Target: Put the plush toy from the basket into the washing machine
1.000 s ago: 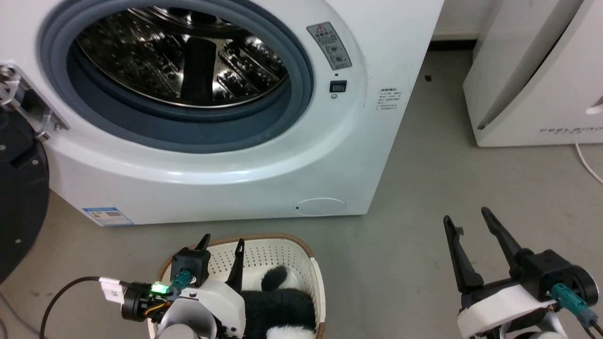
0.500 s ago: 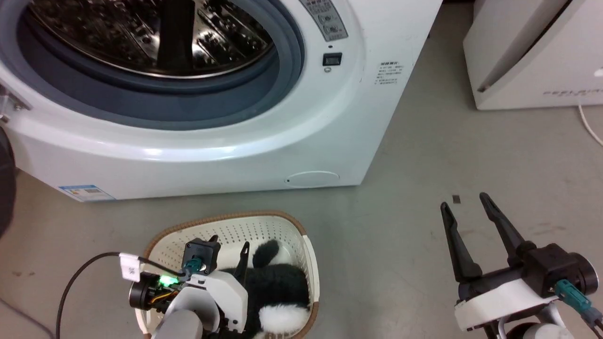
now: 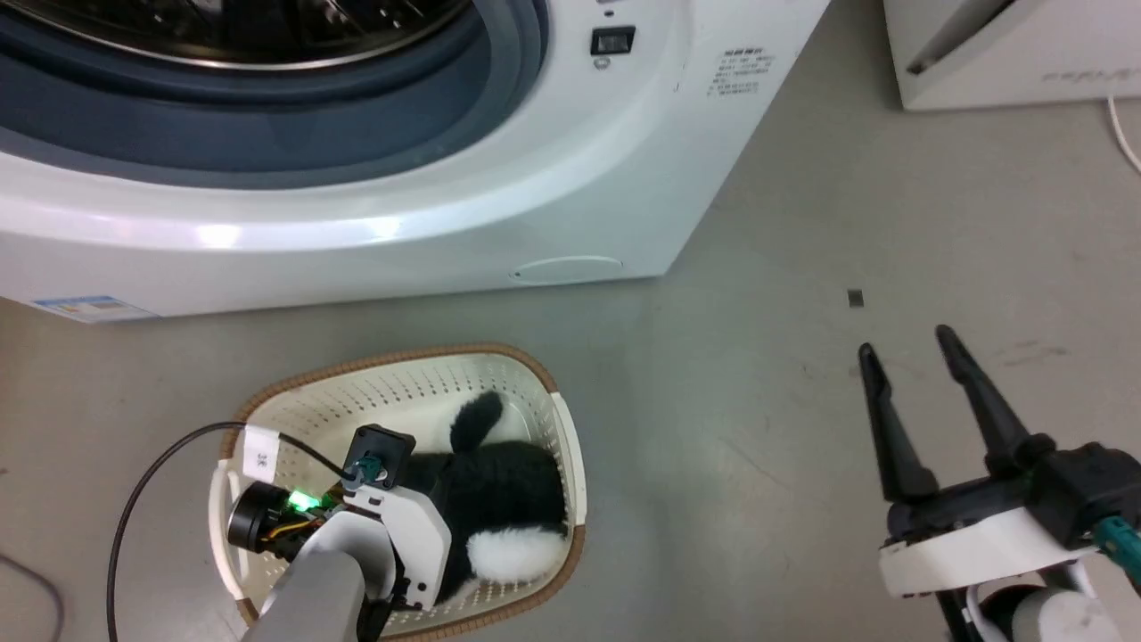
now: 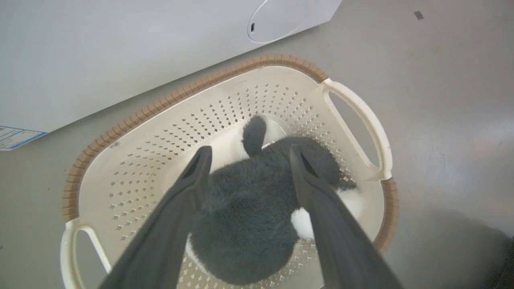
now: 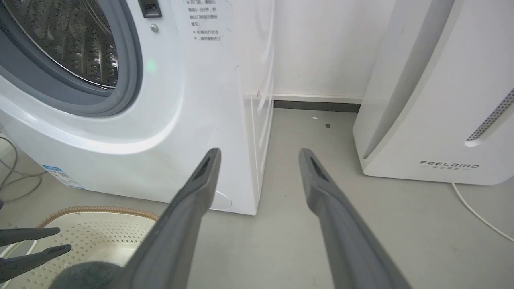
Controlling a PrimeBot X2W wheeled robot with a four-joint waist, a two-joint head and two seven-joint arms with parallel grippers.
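A: Two grippers on the list. Item one, left gripper (image 4: 249, 154): jaws spread, coming down over the basket (image 4: 132, 120), still above the plush toy (image 4: 245, 216).
B: Clamped on it?
A: No, the jaws stand well apart. The fingers have not reached the fur yet.
B: Item two?
A: Right gripper (image 3: 906, 343): jaws apart, held above the floor (image 3: 758, 428), well to the right of the basket.
B: Toy's whereabouts?
A: Lying in the bottom of the basket, black body uppermost, white patch at its near right, rounded black ear pointing toward the washing machine (image 3: 535, 205).
B: And the machine?
A: Just beyond the basket, not touching it. Grey gasket and shiny perforated drum on show. One white FEELBIRD appliance (image 5: 433, 100) stands to its right, with a strip of floor between them.
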